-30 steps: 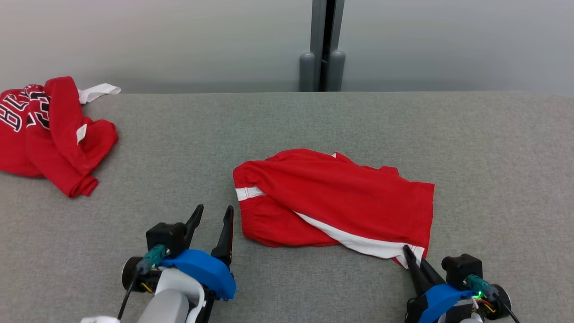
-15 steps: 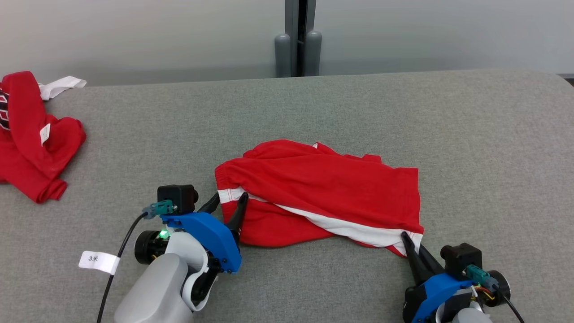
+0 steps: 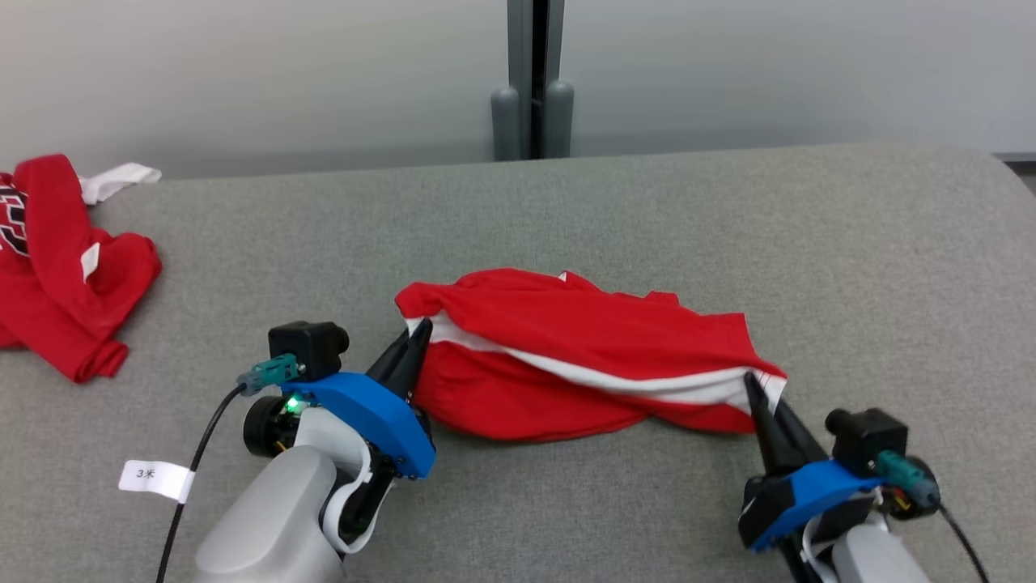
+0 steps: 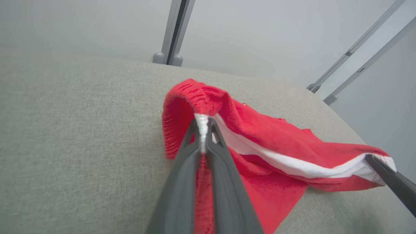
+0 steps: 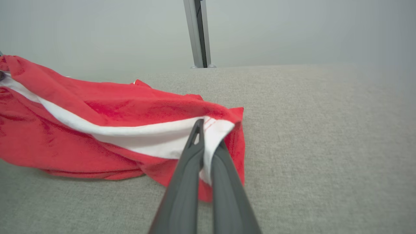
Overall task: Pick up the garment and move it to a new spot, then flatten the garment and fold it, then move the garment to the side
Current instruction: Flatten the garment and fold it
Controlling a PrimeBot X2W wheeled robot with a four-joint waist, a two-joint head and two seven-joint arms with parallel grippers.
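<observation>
— Where is the garment (image 3: pixel 566 340) lying?
— Across the middle of the table (image 3: pixel 728 219), toward its near edge.
— And the claws?
— The left gripper (image 3: pixel 414 338) is pinching its white-striped left end; the right gripper (image 3: pixel 757 387) is clamping the right corner.

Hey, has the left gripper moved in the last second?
Yes. Measured against the grey post, the left gripper has gone forward and to the right, jaws now shut on the white-striped end of the red shorts.
</observation>
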